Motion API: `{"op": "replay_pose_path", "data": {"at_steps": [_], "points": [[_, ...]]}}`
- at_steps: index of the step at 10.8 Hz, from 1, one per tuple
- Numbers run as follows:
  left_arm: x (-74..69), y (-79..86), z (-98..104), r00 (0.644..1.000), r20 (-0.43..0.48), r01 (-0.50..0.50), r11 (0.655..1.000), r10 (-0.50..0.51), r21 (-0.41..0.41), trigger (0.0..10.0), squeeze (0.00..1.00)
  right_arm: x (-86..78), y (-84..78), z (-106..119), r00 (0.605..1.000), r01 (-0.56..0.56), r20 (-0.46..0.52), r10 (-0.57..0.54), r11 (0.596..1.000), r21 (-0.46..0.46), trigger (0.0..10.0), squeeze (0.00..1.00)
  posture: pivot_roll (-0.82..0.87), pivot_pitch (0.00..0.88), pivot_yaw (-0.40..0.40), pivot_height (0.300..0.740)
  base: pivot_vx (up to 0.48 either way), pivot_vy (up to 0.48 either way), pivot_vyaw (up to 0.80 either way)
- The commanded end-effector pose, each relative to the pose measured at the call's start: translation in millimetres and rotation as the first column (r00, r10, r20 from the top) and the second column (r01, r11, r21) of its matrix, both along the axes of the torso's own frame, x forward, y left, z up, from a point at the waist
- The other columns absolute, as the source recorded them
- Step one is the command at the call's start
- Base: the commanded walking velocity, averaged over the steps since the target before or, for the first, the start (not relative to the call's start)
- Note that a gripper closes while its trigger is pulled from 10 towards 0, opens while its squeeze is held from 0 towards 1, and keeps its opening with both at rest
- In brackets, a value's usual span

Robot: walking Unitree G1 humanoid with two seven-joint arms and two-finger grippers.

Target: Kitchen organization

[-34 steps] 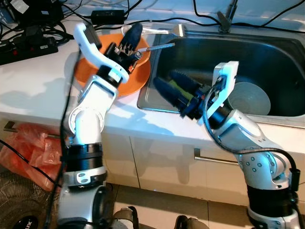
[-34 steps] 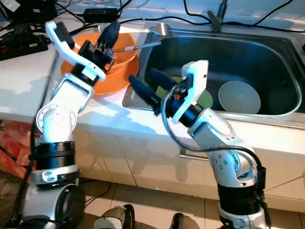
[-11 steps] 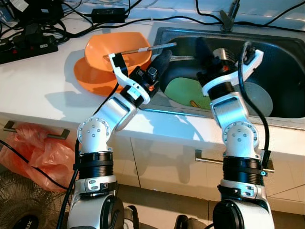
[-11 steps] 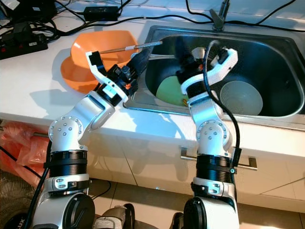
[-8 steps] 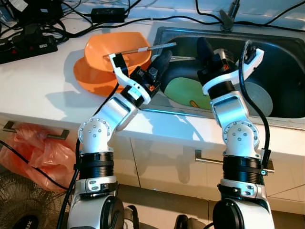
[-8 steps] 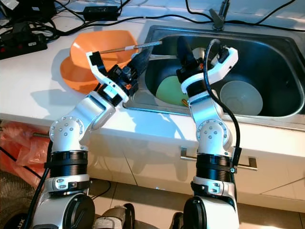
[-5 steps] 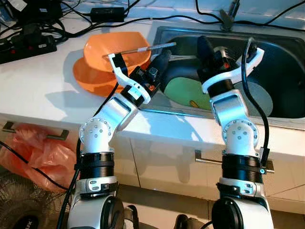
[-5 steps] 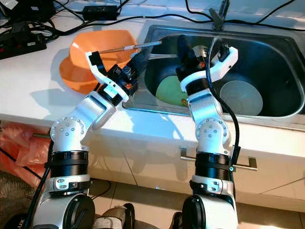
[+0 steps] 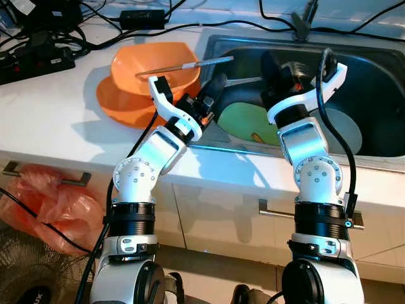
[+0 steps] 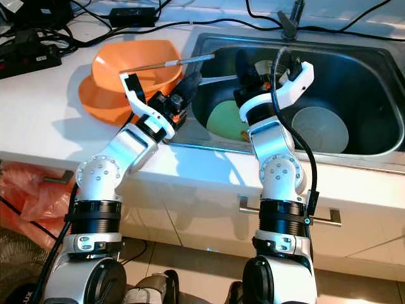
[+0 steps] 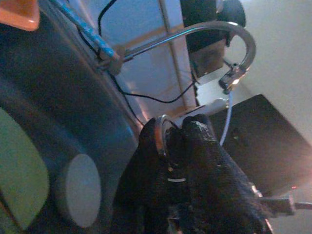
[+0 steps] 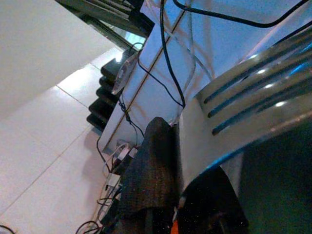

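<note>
A slotted steel spatula point(image 12: 243, 92) is clamped between the fingers of the right gripper point(image 9: 273, 66) at upper centre, above the sink point(image 9: 373, 47). A thin metal piece point(image 11: 163, 139) is pinched in the left gripper point(image 9: 212, 95) at the sink's left rim. An orange bowl point(image 9: 155, 63) is seen at upper left, a green plate point(image 9: 243, 120) inside the sink.
</note>
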State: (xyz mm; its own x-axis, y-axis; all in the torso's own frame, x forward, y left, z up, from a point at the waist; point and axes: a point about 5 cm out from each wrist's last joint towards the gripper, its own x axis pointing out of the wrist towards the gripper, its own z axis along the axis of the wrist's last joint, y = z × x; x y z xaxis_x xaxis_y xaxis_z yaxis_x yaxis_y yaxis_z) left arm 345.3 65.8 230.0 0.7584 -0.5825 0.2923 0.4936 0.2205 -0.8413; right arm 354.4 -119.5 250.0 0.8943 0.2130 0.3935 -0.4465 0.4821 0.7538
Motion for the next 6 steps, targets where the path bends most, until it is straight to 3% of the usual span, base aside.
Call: {"op": "replay_pose_path", "data": {"at_steps": [1,4,5,6], "points": [[-1.1,0.0,-11,1.000,-0.024,-0.016,0.998,0.017,0.060,10.0,1.00,1.7,-14.1,11,0.995,0.094,0.032,-0.094,0.996,-0.003,0.0,0.00,0.11,0.150,0.036,0.740,0.000,0.000,0.00],[-5.4,-5.3,-8,0.998,0.063,-0.006,0.984,-0.005,0.180,10.0,1.00,12.7,-37.2,-4,0.967,0.247,-0.043,-0.253,0.963,-0.111,0.0,0.00,0.11,0.149,0.033,0.740,0.000,0.000,0.00],[-6.6,-4.8,-6,0.996,0.087,-0.008,0.978,-0.010,0.210,10.0,1.00,16.4,-48.7,-7,0.942,0.318,-0.035,-0.334,0.921,-0.224,0.0,0.00,0.11,0.149,0.033,0.740,0.000,0.000,0.00],[-8.2,-4.4,-4,0.992,0.122,-0.015,0.968,-0.016,0.252,10.0,1.00,20.8,-59.5,-14,0.911,0.378,0.005,-0.412,0.830,-0.410,0.0,0.00,0.12,0.149,0.032,0.740,0.000,0.000,0.00]]}}
